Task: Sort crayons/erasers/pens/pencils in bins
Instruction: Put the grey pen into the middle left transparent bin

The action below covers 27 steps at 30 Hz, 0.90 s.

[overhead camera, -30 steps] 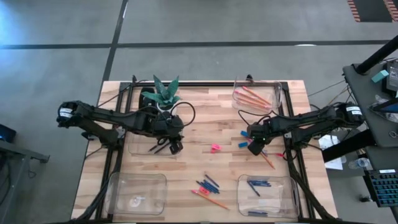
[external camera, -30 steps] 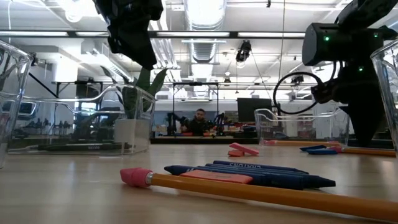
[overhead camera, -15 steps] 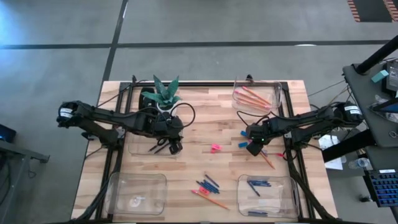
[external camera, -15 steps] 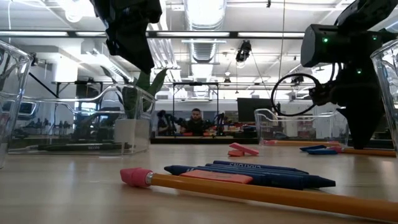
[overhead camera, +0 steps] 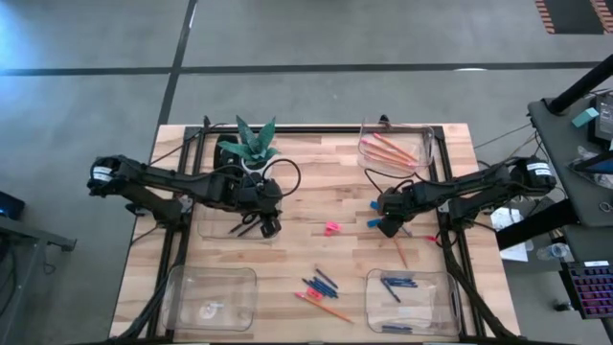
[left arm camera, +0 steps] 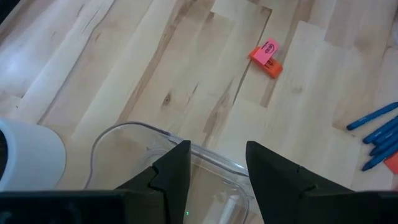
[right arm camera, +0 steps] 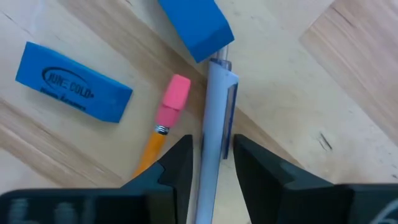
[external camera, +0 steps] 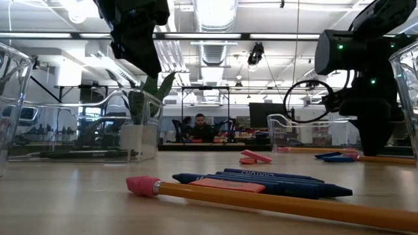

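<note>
My right gripper (overhead camera: 388, 228) points down at the table's right middle, closing on a grey-blue pen (right arm camera: 214, 93) that lies on the wood. Beside the pen lie two blue erasers (right arm camera: 73, 90) (right arm camera: 196, 25) and a pencil (right arm camera: 166, 121) with a pink tip. My left gripper (overhead camera: 271, 228) hangs open above the rim of the far left bin (left arm camera: 186, 152), holding nothing. A pink-orange eraser (overhead camera: 331, 228) lies mid-table. Pencils lie in the far right bin (overhead camera: 395, 149). My right gripper has the pen's barrel (right arm camera: 214, 146) between its two fingers, one on each long side, just behind the clip. The fingers come from above, pointing down. The pen lies flat on the table, its clip end against a blue eraser.
Blue sticks and a pencil (overhead camera: 321, 292) lie loose near the front middle. The near right bin (overhead camera: 412, 292) holds blue sticks; the near left bin (overhead camera: 209, 297) stands by the front edge. A potted plant (overhead camera: 251, 144) is at the far left.
The pencil beside my right gripper has swung a little on the table, its near end now lying more toward the left. My left gripper has kept still.
</note>
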Tool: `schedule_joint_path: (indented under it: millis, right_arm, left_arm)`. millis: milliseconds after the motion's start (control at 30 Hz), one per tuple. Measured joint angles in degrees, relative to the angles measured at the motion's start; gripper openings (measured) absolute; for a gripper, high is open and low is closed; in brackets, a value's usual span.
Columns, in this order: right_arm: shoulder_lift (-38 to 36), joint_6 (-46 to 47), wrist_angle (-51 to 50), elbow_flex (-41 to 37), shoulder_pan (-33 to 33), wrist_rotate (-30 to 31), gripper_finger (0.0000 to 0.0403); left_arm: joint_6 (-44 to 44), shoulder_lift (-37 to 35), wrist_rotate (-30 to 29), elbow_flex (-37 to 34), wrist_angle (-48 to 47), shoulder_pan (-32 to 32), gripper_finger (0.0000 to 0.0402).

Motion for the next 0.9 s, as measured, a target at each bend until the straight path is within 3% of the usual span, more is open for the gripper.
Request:
schedule_joint_path:
  millis: [400,667,900]
  right_arm:
    - [0.0,-6.7,-0.1,-0.3,0.0,0.1,0.0029]
    - [-1.2,-8.5,-1.5,1.1,0.0,0.2,0.0025]
    - [-4.7,-13.2,-4.2,7.5,0.0,2.6,0.0024]
  left_arm:
    - [-0.1,0.3,0.0,-0.1,0.2,0.0,0.0141]
    - [0.1,0.3,0.0,-0.7,3.3,0.0,0.0141]
    - [1.5,0.3,0.0,-2.6,10.5,0.0,0.0141]
